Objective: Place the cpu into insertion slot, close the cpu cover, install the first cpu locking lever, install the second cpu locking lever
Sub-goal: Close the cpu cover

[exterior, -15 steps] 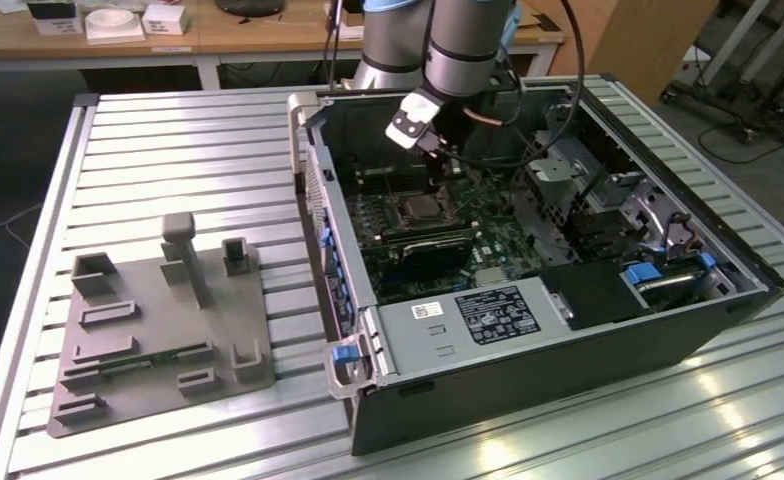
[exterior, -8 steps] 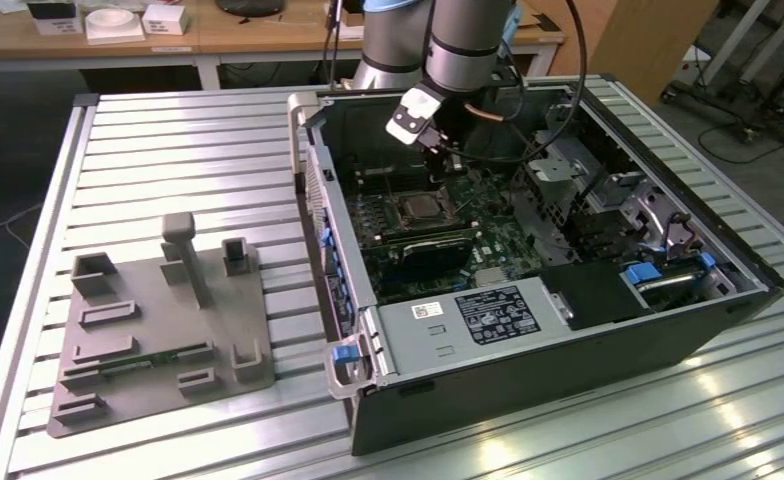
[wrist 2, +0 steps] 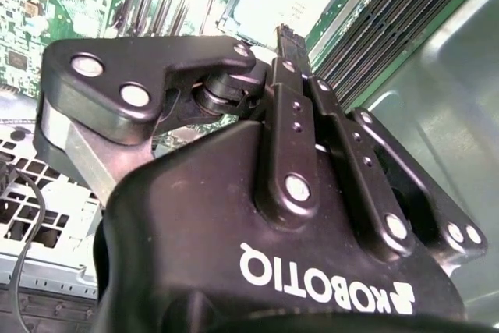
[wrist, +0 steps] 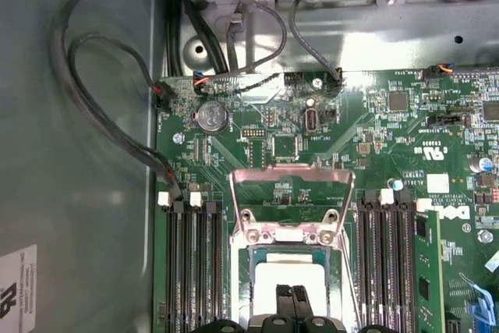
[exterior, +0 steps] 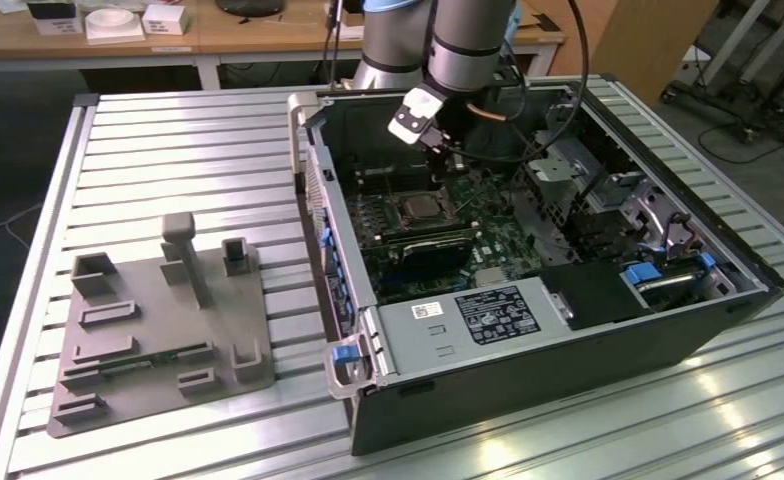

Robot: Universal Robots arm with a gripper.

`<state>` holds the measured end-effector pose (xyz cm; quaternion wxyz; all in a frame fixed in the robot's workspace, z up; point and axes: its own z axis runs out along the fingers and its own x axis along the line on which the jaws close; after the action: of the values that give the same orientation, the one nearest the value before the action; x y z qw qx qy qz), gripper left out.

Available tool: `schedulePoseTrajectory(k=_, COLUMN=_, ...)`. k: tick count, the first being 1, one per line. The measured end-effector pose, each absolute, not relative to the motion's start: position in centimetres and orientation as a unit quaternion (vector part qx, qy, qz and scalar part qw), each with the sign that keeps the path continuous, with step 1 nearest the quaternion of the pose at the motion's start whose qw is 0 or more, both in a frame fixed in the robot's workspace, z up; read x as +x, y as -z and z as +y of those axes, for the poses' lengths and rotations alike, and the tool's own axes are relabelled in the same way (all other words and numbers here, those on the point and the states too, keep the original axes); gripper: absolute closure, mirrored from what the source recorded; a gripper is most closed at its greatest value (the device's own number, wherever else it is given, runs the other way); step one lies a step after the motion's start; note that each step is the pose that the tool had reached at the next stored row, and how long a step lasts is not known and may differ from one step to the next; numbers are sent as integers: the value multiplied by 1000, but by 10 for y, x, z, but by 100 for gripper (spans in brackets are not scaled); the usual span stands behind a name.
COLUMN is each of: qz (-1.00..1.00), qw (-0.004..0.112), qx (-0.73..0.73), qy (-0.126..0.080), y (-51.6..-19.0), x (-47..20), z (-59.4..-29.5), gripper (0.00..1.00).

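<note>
Cpu (wrist: 288, 282) seated in insertion slot (wrist: 251, 278), gripper (wrist: 293, 298) just over it, fingers pinched together and empty; cpu cover (wrist: 292, 185) stands flipped open, so cover-closing is in hand, likely needing that frame tipped down.

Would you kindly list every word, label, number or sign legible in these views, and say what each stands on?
On the pincer body: a white maker's name, upside down; left unquoted.
On the black label atop the computer case: too small to read.
On the white sticker beside it: too small to read.
On the white label on the case wall: unreadable.
On the green board: white markings, too small to read.
</note>
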<state>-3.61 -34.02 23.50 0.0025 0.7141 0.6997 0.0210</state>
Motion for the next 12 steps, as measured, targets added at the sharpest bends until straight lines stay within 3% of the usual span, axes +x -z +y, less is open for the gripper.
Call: schedulePoseTrajectory(k=12, qz=700, qw=3, qx=714, qy=-21, y=-238, x=-28, z=-340, gripper=89)
